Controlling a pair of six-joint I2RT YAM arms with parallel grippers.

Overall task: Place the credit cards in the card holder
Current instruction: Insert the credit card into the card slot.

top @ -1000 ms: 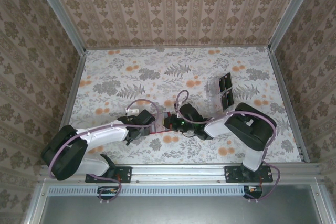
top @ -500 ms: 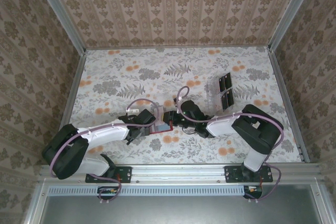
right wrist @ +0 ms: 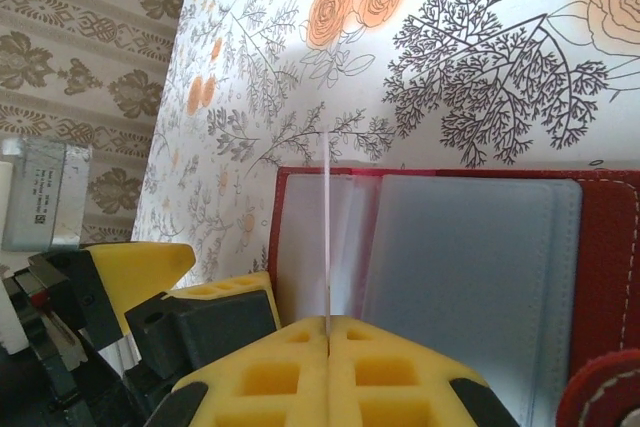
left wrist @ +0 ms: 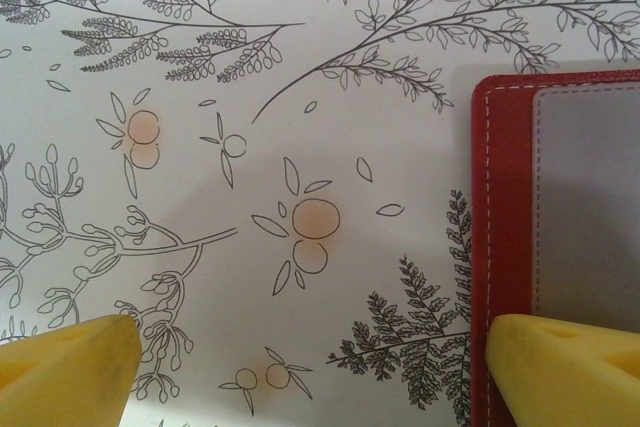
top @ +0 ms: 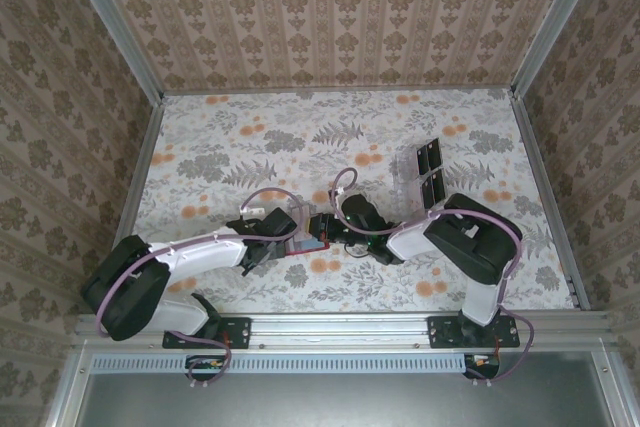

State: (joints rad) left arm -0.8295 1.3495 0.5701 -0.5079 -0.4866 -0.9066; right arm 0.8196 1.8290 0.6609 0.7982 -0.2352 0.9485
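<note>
Red card holder cut off at right edge, credit card edge-on, base hidden between fingers

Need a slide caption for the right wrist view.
Right gripper pinches a credit card edge-on at the open red card holder on the floral table.

Right claw pinching edge-on credit card, open red card holder beneath
</note>
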